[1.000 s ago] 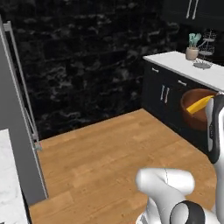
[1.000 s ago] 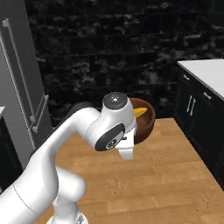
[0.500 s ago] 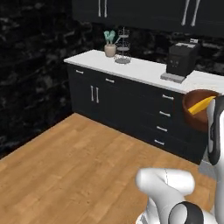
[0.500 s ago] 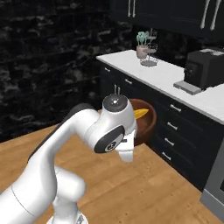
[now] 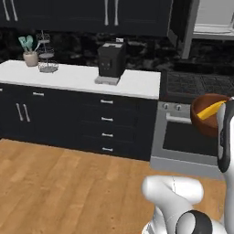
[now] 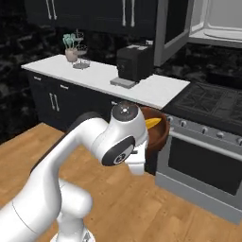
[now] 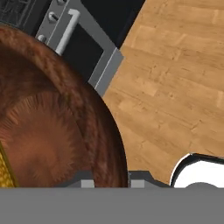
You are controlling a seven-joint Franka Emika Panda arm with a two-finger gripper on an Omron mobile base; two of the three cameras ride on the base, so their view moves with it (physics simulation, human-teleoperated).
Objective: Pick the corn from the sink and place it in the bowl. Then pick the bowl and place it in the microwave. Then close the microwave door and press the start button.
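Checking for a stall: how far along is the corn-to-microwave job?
Done: the corn lies in the bowl. In hand: the gripper is shut on the bowl's rim, carrying it in front of the stove. Left: set the bowl in the microwave, whose microwave door stands open, close it, press start.

White bench (image 5: 68, 77) runs along dark wall over black drawers and cupboard doors. On it: black coffee machine (image 5: 111, 61) on grey base, toward stove end; tiered wire stand (image 5: 47, 61) near far end; beige pot of teal utensils (image 5: 30, 57) just beside stand. Black stove (image 5: 199, 87) abuts bench end, top level with it. Wood plank floor (image 5: 59, 183) below; cabinet fronts and stove reach down to it.
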